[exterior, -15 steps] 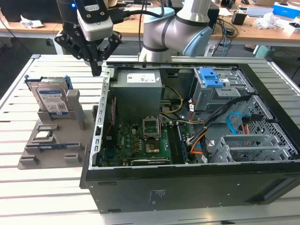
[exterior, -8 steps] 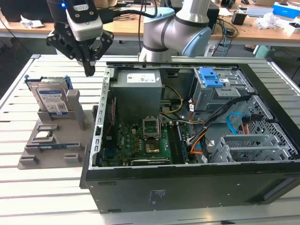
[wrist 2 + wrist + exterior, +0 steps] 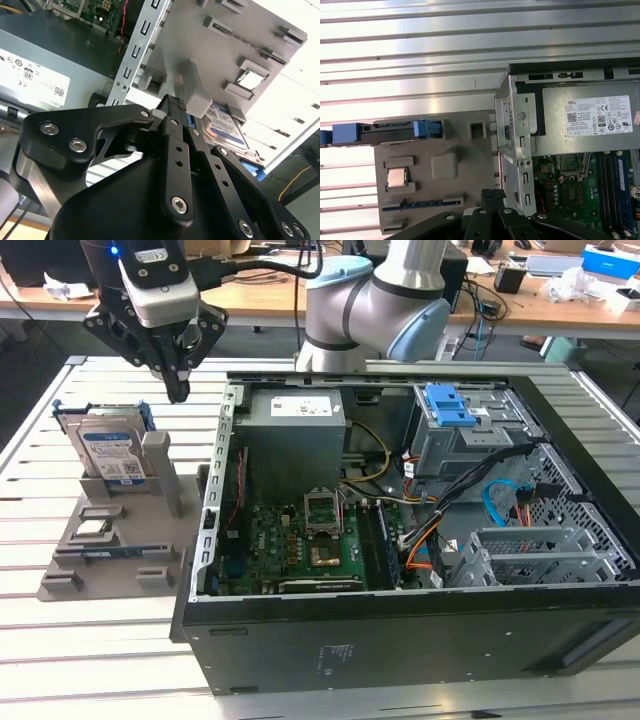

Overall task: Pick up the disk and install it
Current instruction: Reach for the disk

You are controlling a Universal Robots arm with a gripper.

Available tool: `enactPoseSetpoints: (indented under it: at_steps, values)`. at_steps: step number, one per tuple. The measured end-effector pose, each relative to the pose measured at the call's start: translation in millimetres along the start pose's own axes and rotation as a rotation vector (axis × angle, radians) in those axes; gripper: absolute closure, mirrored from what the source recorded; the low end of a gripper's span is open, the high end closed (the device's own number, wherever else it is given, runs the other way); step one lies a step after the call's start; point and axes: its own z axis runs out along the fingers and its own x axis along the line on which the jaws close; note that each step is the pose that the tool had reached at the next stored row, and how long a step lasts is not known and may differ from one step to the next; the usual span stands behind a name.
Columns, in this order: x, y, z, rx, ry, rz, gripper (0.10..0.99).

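Pincer (image 3: 178,390) pressed together and empty, held above the holder (image 3: 110,550), over its side nearest the case (image 3: 400,640). The disk (image 3: 108,450) is stood on edge in a slot at the holder's far edge, untouched, with its label turned forward and blue rails at both ends. The holder is laid near the bench (image 3: 100,670) edge at the exterior view's left, just beside the open case. In both wrist views the disk (image 3: 225,125) (image 3: 387,132) is seen apart from the fingertips.
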Motion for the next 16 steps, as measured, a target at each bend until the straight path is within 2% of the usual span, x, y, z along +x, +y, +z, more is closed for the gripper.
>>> enactPoseSetpoints:
  at_steps: [11, 16]
  values:
    - [29.6, -2.2, -0.6, 0.0, 0.0, 0.0, 0.98]
    - [39.5, -3.0, -0.8, 0.0, 0.0001, 0.0, 0.98]
